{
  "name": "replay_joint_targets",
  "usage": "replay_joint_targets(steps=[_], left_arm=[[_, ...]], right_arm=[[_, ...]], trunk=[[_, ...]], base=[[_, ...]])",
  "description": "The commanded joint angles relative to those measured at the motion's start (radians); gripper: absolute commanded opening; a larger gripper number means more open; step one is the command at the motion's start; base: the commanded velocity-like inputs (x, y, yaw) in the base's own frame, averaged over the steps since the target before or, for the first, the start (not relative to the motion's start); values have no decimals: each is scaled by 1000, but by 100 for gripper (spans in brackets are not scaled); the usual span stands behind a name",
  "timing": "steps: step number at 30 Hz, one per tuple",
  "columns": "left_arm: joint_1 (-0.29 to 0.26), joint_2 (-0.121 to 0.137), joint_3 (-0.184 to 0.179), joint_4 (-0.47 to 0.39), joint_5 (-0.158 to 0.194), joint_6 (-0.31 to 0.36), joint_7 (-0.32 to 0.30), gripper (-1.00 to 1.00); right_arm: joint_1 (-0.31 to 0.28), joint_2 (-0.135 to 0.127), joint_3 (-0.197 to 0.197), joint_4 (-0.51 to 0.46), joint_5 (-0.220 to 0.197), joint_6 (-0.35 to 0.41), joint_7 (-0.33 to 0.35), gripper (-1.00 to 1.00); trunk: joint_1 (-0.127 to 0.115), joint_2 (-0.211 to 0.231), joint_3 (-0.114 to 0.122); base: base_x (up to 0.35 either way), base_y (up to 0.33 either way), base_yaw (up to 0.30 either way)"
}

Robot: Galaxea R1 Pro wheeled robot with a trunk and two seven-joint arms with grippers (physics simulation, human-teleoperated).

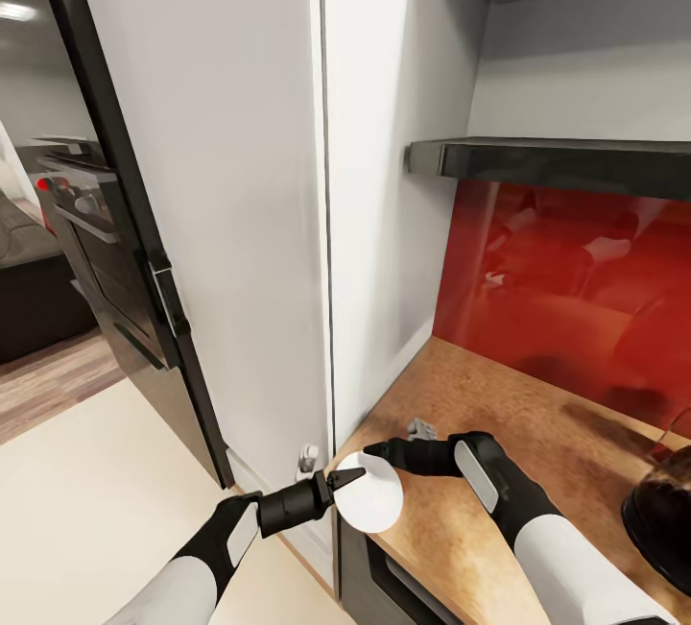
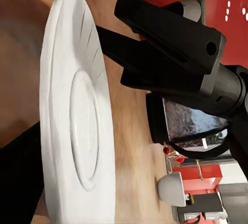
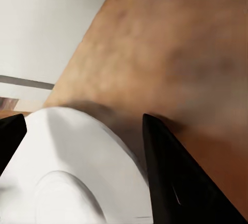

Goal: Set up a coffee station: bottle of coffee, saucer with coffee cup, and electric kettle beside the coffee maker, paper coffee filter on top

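One saucer at lower centre of head view, over worktop edge — my left gripper pinches its rim. Right gripper has saucer's rim between its open fingers. One kettle lower right; one cup beyond it. White cabinet door crowds left.
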Motion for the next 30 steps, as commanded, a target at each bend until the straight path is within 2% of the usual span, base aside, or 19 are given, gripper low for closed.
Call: replay_joint_targets(steps=[1, 9, 24, 25, 30], left_arm=[[0, -1, 0, 0, -4, 10, -1, 100], [0, -1, 2, 1, -4, 11, -2, 100], [0, -1, -1, 20, -6, 13, -2, 100], [0, -1, -1, 20, -6, 14, -2, -100], [-1, -1, 0, 20, -6, 16, -2, -100]], right_arm=[[-1, -1, 4, 0, 5, 3, 1, 100], [-1, 11, 5, -2, 4, 3, 2, 100], [-1, 13, 5, -2, 4, 3, 2, 100], [-1, 13, 5, -2, 4, 3, 2, 100], [-1, 13, 5, -2, 4, 3, 2, 100]], trunk=[[1, -2, -2], [1, -2, -2], [1, -2, -2], [1, -2, -2], [1, -2, -2]], base=[[0, 0, 0], [0, 0, 0], [0, 0, 0], [0, 0, 0], [0, 0, 0]])
